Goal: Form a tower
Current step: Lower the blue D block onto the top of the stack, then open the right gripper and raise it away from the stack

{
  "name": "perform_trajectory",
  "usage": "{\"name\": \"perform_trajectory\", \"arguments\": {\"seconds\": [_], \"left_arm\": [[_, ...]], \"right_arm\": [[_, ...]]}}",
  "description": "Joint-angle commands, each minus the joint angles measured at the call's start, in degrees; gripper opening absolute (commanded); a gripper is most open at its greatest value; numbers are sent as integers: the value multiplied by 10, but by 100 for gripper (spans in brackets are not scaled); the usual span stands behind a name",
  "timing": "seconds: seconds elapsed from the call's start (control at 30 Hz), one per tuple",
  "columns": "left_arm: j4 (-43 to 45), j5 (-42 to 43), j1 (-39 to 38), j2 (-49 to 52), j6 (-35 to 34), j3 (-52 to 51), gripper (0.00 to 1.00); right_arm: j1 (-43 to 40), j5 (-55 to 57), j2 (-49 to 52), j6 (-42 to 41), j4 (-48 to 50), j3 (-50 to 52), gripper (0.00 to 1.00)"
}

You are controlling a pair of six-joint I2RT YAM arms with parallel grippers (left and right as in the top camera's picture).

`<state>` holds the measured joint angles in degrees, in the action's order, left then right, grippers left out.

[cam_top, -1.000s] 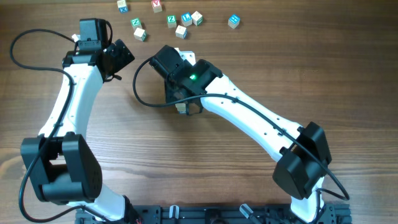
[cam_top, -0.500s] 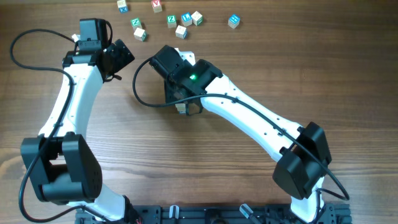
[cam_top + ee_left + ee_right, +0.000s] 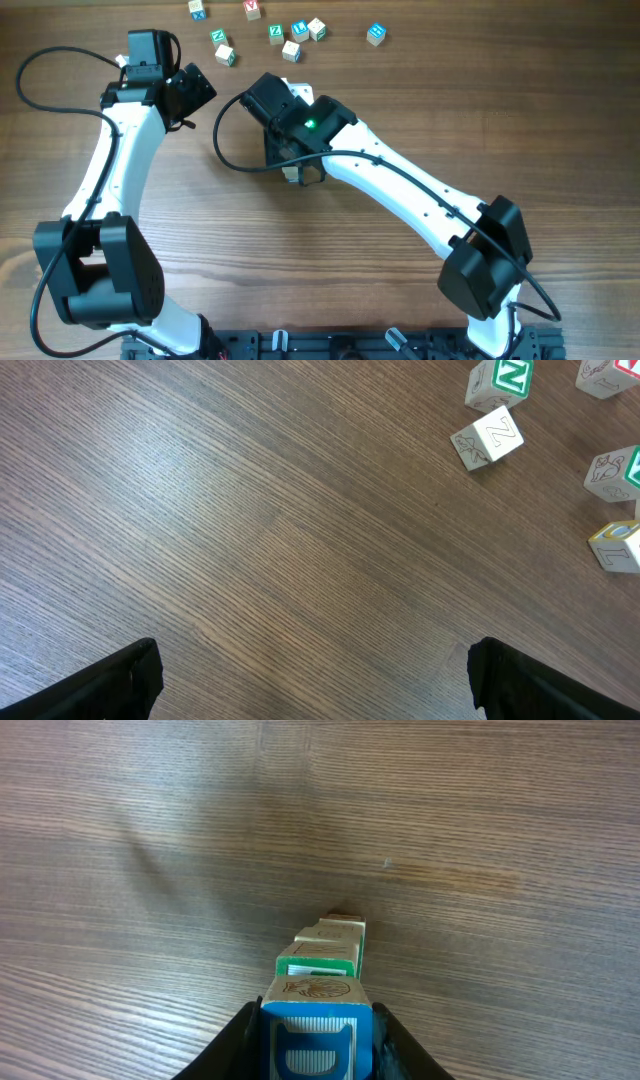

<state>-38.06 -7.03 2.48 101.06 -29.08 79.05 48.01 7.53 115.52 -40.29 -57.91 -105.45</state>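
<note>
Placement judged in hand: right gripper (image 3: pixel 312 1038) clamped on blue-lettered top cube (image 3: pixel 312 1058) of narrow pale wooden alphabet-cube tower (image 3: pixel 318 963), bottom centre of right wrist view; left gripper (image 3: pixel 320 695) spread wide over brown wood-grain table (image 3: pixel 250 540); next move likely calls for gentle release, straight lift.

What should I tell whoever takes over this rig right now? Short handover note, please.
The left gripper is open and empty, over bare table.
The right gripper is closed on the blue-faced top cube of the tower, near mid-table.
Done: several cubes are stacked one wide; the exact count is unclear.
Left: release without knocking the stack, then probably add the loose letter cubes lying along the far edge.
</note>
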Motion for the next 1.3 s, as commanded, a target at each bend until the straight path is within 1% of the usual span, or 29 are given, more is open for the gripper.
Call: {"name": "perform_trajectory", "arguments": {"seconds": [0.0, 0.23, 0.3, 0.43, 0.5, 0.57, 0.6, 1.0, 1.1, 1.23, 1.27], "left_arm": [[1, -3, 2, 3, -3, 8, 100], [1, -3, 2, 3, -3, 8, 100], [1, -3, 2, 3, -3, 8, 100], [1, -3, 2, 3, -3, 8, 100], [1, -3, 2, 3, -3, 8, 100], [1, -3, 2, 3, -3, 8, 100], [1, -3, 2, 3, -3, 8, 100], [1, -3, 2, 3, -3, 8, 100], [1, -3, 2, 3, -3, 8, 100], [1, -3, 2, 3, -3, 8, 100], [1, -3, 2, 3, -3, 8, 100]], "right_arm": [[2, -4, 16, -2, -2, 2, 32], [2, -4, 16, -2, -2, 2, 38], [2, -4, 16, -2, -1, 2, 43], [2, -4, 16, -2, 2, 2, 51], [2, -4, 16, -2, 4, 2, 49], [2, -5, 16, -2, 4, 2, 39], [2, -5, 16, -2, 4, 2, 38], [2, -15, 16, 17, 19, 2, 37], [2, -15, 16, 17, 17, 2, 39], [1, -6, 16, 17, 16, 2, 50], [0, 9, 16, 17, 19, 2, 57]]}}
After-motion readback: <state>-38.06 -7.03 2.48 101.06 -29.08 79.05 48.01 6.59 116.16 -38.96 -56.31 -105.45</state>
